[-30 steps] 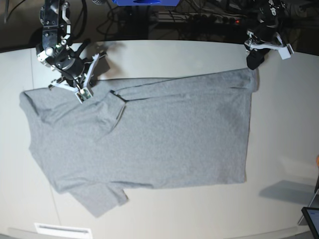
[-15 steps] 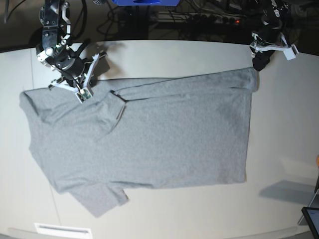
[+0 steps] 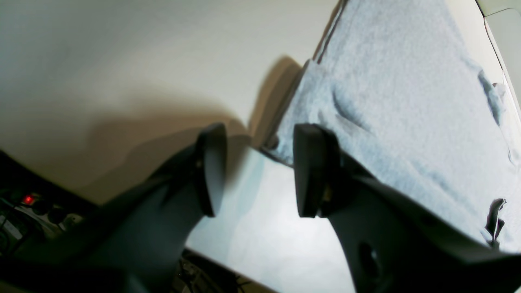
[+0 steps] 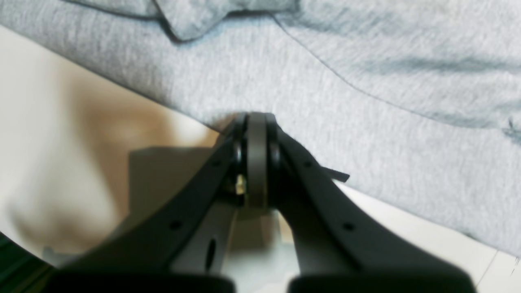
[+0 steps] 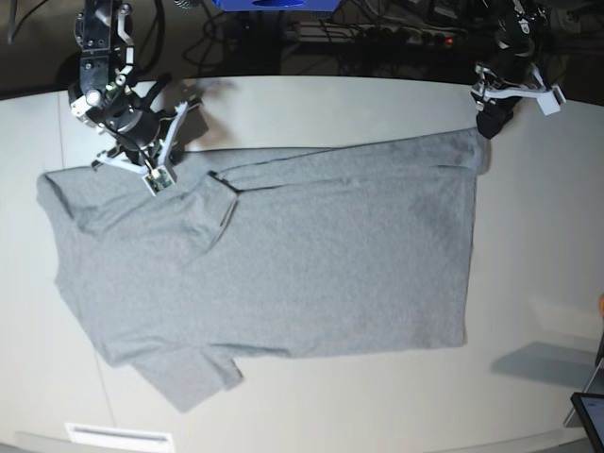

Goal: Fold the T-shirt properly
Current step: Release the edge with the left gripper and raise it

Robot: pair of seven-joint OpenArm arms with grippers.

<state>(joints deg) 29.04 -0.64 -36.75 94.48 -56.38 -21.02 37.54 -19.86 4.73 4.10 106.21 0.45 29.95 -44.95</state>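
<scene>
The light grey T-shirt (image 5: 321, 255) lies spread flat on the white table (image 5: 311, 104), plain side up, collar and sleeves to the left, hem to the right. My right gripper (image 5: 158, 176) is at the shirt's far left edge near the collar. In the right wrist view it (image 4: 256, 122) is shut, its tips pinching the fabric edge (image 4: 366, 101). My left gripper (image 5: 490, 123) hovers at the far right hem corner. In the left wrist view it (image 3: 260, 134) is open and empty, with the shirt corner (image 3: 407, 101) just beyond its fingers.
A power strip with a red light (image 5: 420, 38) and cables lie behind the table's far edge. A dark tablet-like device (image 5: 590, 415) sits at the front right corner. A white label (image 5: 118, 435) is at the front left edge.
My left gripper has opened wider at the hem corner and moved slightly right. The corner now lies flat. The right arm has not moved.
</scene>
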